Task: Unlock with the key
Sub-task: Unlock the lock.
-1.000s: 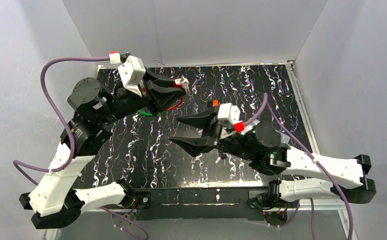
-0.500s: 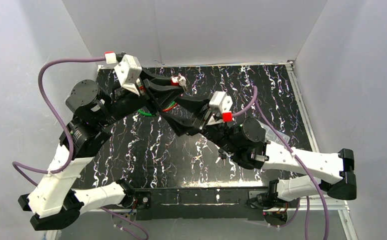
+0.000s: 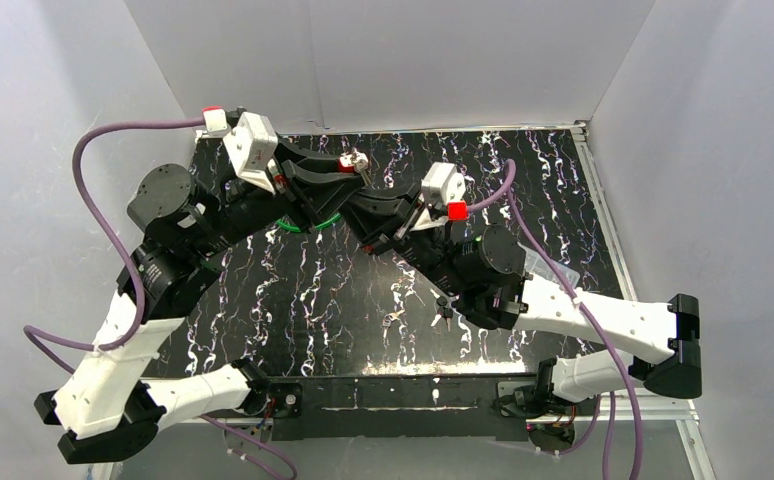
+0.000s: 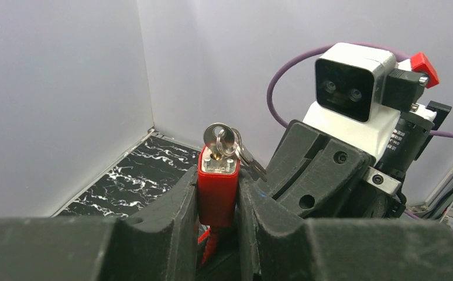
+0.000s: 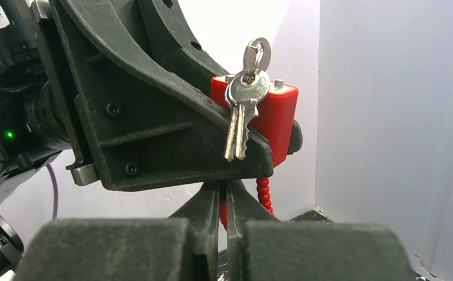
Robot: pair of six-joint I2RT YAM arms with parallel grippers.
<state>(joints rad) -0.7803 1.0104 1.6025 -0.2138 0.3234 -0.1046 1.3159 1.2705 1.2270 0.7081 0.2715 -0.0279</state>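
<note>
Your left gripper [image 4: 218,182] is clamped on the red padlock [image 4: 217,193] and holds it raised above the black marbled table [image 3: 533,170]. The key [image 4: 218,138] sits in the keyway at the lock's free end, and two spare keys [image 5: 237,120] hang from its ring down the side of the lock. Your right gripper [image 5: 224,196] has its jaws closed on the lock's red cable. Its tips sit just below the hanging keys, right by the lower edge of the left gripper's finger, apart from the key. The lock's red coiled cable [image 5: 263,194] runs down between those jaws.
</note>
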